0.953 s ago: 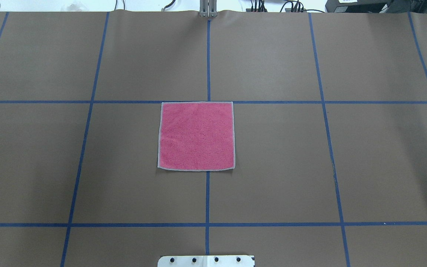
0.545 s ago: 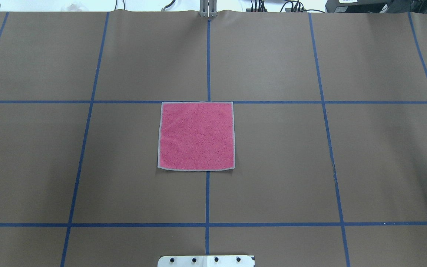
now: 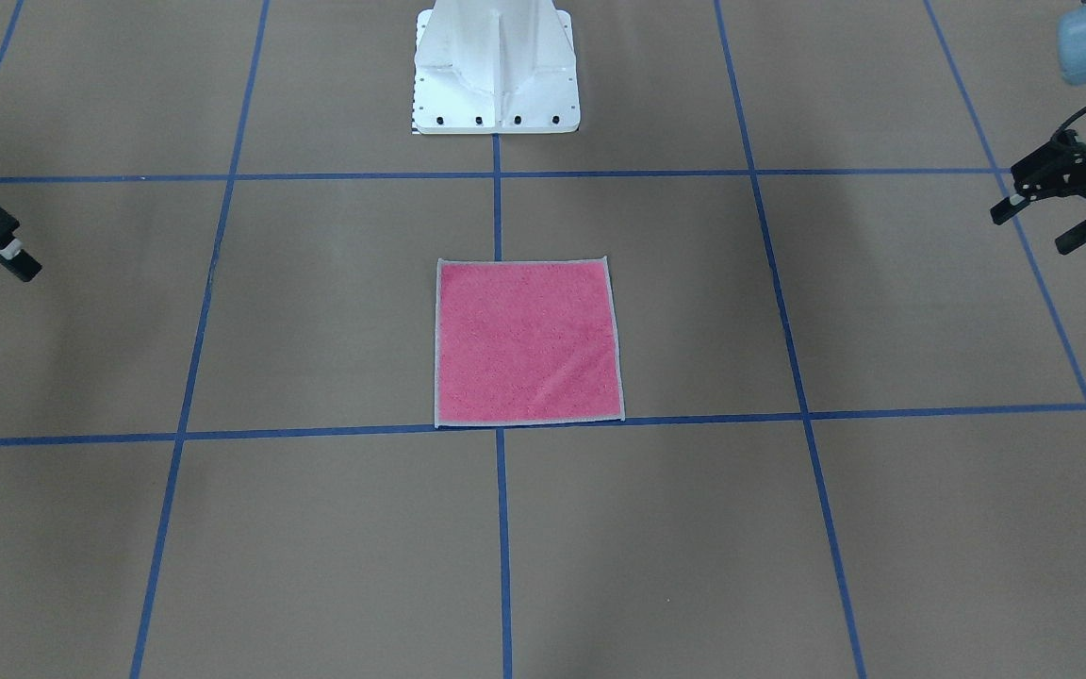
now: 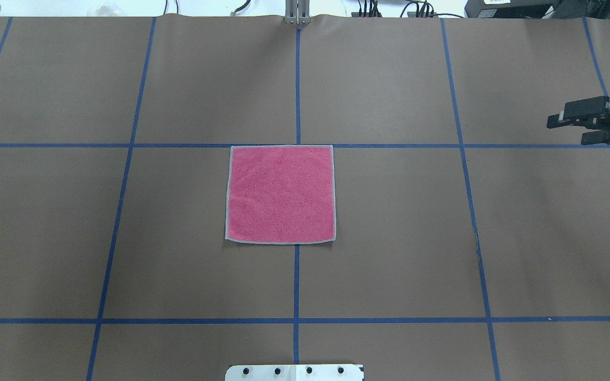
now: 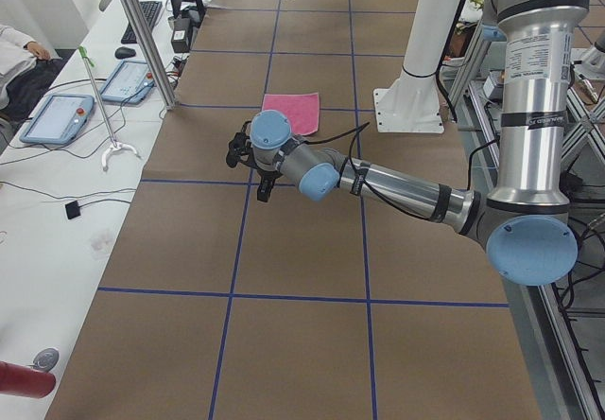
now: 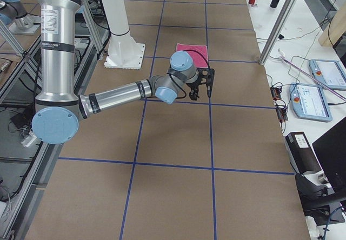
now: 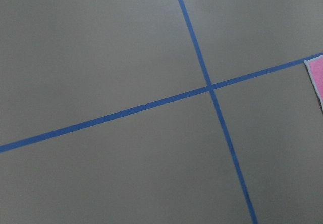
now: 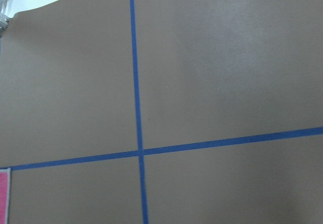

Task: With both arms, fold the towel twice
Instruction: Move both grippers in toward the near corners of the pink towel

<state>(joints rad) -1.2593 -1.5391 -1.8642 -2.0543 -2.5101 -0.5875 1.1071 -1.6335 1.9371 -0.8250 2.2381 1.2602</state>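
Pink square terry towel (image 4: 280, 194) lies flat, pink face up and unfolded, straight out in front of the white pedestal base (image 3: 496, 71) but apart from it. Its edge farthest from the base sits along one of the blue tape lines (image 4: 389, 145) on the brown paper-covered table (image 4: 389, 254).

Left gripper (image 3: 1030, 232) is well out to the base's left, above the table: fingers spread, nothing between them. Right gripper (image 4: 566, 132) is well out to the base's right in the same condition, wide and empty. Neither is anywhere near the cloth; each wrist camera only catches a pink corner at frame edge.

Step as I read it: approach for fold one, no fold done yet.

Next move calls for both grippers over two corners of one towel edge, then down to the surface to pinch the grey edging. Cloth is thin and flush with the paper, so grabbing paper or missing the hem is the likely failure.
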